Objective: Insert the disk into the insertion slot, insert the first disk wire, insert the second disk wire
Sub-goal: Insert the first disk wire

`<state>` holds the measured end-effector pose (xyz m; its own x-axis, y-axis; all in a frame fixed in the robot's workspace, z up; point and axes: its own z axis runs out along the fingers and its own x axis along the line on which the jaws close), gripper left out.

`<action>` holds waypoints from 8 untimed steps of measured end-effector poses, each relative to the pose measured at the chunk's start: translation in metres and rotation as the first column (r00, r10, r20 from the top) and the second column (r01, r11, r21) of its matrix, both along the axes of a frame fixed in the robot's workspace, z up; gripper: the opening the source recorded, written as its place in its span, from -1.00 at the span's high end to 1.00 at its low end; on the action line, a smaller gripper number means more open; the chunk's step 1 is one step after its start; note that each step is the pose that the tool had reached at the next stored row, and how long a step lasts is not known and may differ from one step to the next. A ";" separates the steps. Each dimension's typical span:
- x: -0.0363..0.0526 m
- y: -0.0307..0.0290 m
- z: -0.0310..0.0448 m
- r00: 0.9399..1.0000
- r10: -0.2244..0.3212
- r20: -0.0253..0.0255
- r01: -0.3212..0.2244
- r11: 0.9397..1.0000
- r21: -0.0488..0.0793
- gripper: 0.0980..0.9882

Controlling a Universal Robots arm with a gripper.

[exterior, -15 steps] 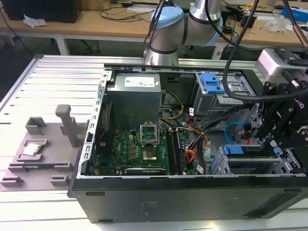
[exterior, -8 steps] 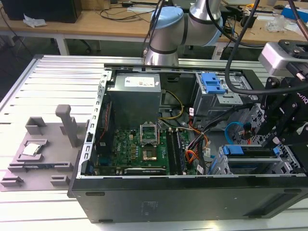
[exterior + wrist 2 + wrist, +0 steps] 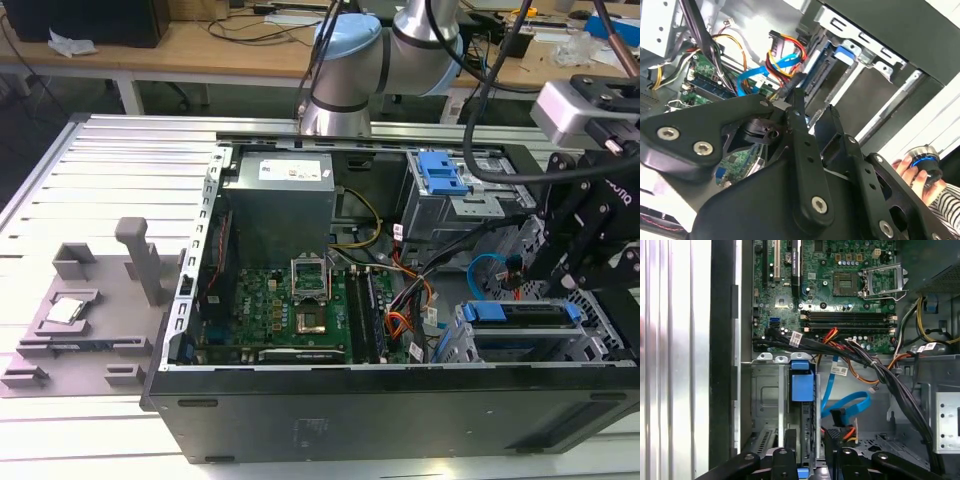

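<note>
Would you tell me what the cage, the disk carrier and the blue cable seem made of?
Cage: probably bare grey sheet metal, with punched holes. Carrier: likely plastic, evenly bright blue, matte. Cable: glossy light-blue plastic sheath, flexing into a loop.

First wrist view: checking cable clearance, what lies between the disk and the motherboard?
A bundle of black cables crosses between disk and motherboard, in the first wrist view.

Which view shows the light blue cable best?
The first wrist view: the light blue cable shows its loop in the open, seen from close by. The second wrist view shows a short stretch; the exterior view, a small curve.
</note>
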<state>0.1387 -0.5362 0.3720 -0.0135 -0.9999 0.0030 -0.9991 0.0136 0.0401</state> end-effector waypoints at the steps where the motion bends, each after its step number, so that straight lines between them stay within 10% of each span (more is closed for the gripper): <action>1: 0.0001 0.0023 0.0000 1.000 0.000 0.000 0.000 1.000 0.000 0.41; 8: 0.0048 0.0169 -0.0016 1.000 0.000 0.000 0.000 1.000 0.000 0.41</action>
